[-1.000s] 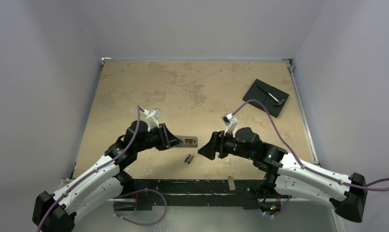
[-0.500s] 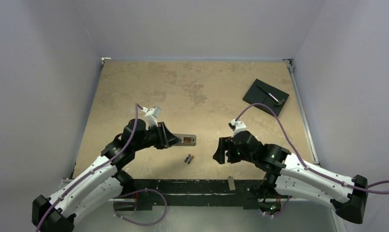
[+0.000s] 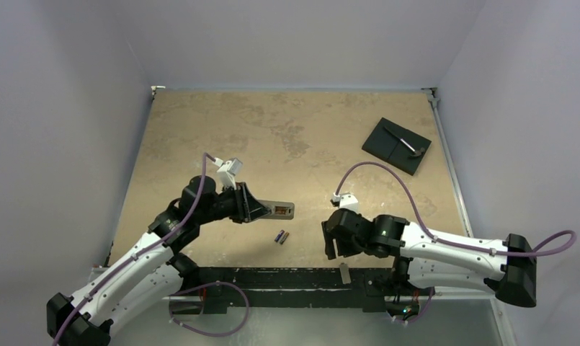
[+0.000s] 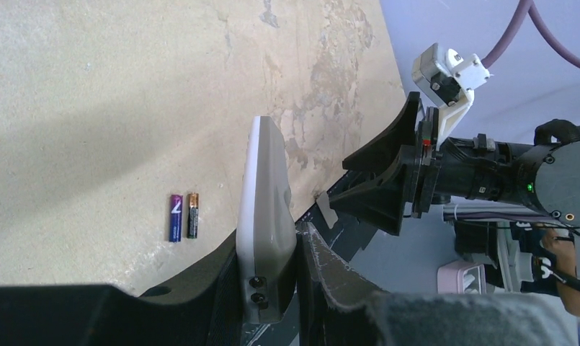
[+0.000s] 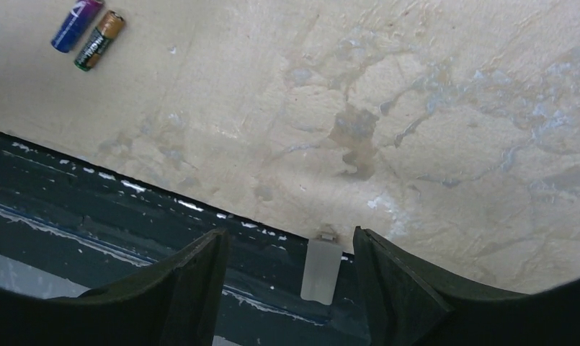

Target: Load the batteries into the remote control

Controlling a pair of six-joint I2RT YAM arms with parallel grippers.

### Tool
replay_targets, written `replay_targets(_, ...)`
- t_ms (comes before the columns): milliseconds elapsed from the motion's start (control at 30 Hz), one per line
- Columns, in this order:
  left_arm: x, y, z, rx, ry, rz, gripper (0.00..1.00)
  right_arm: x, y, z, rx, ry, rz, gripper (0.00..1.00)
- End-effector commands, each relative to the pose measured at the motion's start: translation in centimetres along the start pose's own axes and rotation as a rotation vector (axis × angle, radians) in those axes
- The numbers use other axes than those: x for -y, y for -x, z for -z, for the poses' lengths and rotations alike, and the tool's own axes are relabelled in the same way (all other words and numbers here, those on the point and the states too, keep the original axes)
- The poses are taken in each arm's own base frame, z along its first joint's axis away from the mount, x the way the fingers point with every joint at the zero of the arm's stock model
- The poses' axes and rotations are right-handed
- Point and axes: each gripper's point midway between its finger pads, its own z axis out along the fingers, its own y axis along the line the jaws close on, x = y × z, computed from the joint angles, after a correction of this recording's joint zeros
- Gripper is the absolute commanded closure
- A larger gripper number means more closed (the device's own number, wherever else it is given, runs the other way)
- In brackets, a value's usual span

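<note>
My left gripper (image 3: 261, 209) is shut on the remote control (image 3: 281, 210), holding it by one end well above the table, grey back up. In the left wrist view the remote control (image 4: 266, 194) stands edge-on between the two fingers. The two batteries (image 3: 281, 236) lie side by side on the table just in front of it, also showing as batteries (image 4: 184, 216) and batteries (image 5: 88, 32) in the wrist views. My right gripper (image 3: 335, 249) hangs open near the front edge, holding nothing; in its wrist view the right gripper (image 5: 290, 281) straddles a grey cover strip (image 5: 321, 268).
The grey cover strip (image 3: 344, 274) lies across the table's front edge onto the dark rail (image 3: 287, 277). A black square plate (image 3: 396, 145) with a small tool on it sits at the back right. Walls close in the left, right and far sides.
My right arm has pulled back from the table's middle toward the front edge and turned its open gripper down over the cover strip. The left gripper and remote have stayed put.
</note>
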Motion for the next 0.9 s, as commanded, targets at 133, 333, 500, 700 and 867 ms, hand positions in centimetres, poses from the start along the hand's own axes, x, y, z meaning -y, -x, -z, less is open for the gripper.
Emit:
replay_targets(133,2.3,0.9,0.0,0.006,-0.101,-0.063,1.0,1.0,-1.5,-0.1,-0.025,-0.066,-0.068,0.3)
replay_targets(333,2.1,0.4,-0.4,-0.01,-0.111,-0.059,1.0,1.0,-3.2,-0.8,-0.074,-0.064,-0.077,0.32)
replay_targets(500,2.2,0.3,-0.4,-0.018,-0.117,-0.065,1.0,1.5,-4.1,-1.3,-0.098,-0.092,-0.073,0.33)
replay_targets(700,2.2,0.2,-0.5,-0.026,-0.123,-0.07,1.0,1.2,-5.0,-2.2,-0.123,-0.092,-0.08,0.36)
replay_targets(867,2.2,0.1,-0.6,-0.034,-0.127,-0.075,1.0,0.9,-5.4,-2.7,-0.134,-0.102,-0.066,0.39)
